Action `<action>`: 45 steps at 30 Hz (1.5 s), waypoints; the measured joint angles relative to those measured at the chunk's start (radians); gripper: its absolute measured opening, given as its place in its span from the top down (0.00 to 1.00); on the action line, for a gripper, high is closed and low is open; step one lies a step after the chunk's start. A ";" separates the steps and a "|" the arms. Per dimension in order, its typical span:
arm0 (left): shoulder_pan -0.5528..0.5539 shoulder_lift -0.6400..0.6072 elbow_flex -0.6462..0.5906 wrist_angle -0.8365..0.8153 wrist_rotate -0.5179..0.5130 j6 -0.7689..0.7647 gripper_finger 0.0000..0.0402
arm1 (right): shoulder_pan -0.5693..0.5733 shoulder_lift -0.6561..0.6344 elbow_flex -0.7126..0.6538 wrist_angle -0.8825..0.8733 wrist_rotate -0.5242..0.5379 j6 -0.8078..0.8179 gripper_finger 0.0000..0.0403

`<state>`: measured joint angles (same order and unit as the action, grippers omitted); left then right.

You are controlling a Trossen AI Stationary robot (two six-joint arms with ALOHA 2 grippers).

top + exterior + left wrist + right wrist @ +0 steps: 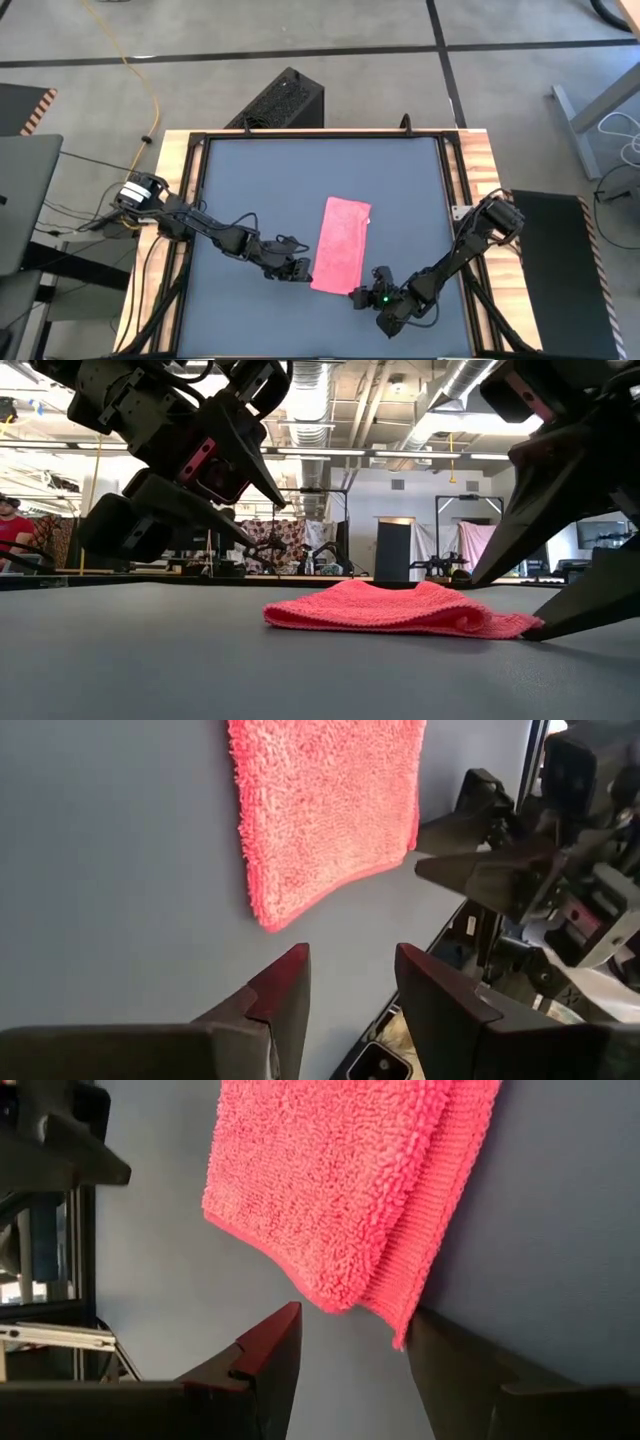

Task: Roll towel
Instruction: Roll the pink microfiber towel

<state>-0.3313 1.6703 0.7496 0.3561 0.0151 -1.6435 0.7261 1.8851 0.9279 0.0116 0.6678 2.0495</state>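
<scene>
dark grey desk is carrying the pink towel, folded into a long strip and lying near the middle, reaching toward the front edge. left gripper is hovering just beside its front left corner, jaws apart and empty. right gripper is sitting at the front right corner, jaws apart, one finger touching the cloth

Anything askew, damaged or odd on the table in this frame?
Nothing is damaged or spilled. The towel lies folded into a strip, slightly tilted on the table, its layers offset at the near corner. Both open grippers, left and right, sit at its near end.
</scene>
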 joint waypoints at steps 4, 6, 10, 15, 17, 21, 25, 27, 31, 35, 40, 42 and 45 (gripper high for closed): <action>0.000 0.000 0.000 0.001 0.000 0.001 0.66 | -0.023 0.000 0.000 -0.004 0.000 -0.014 0.54; 0.000 0.000 0.000 0.001 0.000 0.001 0.66 | -0.031 0.000 0.000 -0.005 -0.001 -0.032 0.56; 0.000 0.000 0.000 0.001 0.000 0.001 0.66 | -0.036 0.001 0.000 -0.005 -0.003 -0.039 0.59; 0.000 0.000 0.000 0.001 0.000 0.001 0.66 | -0.036 0.001 -0.001 -0.005 -0.007 -0.039 0.62; 0.000 0.000 0.000 0.001 -0.001 0.001 0.66 | -0.036 0.001 -0.001 -0.005 -0.009 -0.039 0.63; 0.000 0.000 0.000 0.001 -0.001 0.002 0.66 | -0.036 0.001 -0.001 -0.004 -0.011 -0.038 0.66; 0.000 0.000 0.000 0.004 0.008 0.002 0.66 | -0.036 0.001 -0.001 -0.004 -0.011 -0.036 0.72; 0.000 0.000 0.000 0.027 0.026 0.006 0.66 | -0.036 0.001 -0.001 -0.004 -0.012 -0.037 0.74; 0.000 0.000 0.000 0.113 0.032 0.052 0.66 | -0.038 0.001 -0.001 -0.005 -0.013 -0.039 0.80; 0.000 0.000 0.000 0.117 0.030 0.062 0.66 | -0.040 0.001 -0.001 -0.006 -0.015 -0.041 0.86; 0.000 0.000 0.000 0.017 0.067 0.053 0.66 | -0.040 0.001 -0.001 -0.006 -0.014 -0.066 0.94; 0.000 0.000 0.000 -0.014 0.091 0.043 0.66 | -0.040 0.001 -0.002 -0.007 -0.012 -0.068 0.96; 0.001 0.000 0.000 -0.082 0.105 0.011 0.66 | -0.041 0.001 -0.002 -0.007 -0.009 -0.070 0.95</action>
<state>-0.3304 1.6703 0.7498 0.2743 0.1199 -1.6327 0.6856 1.8862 0.9264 0.0048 0.6591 1.9794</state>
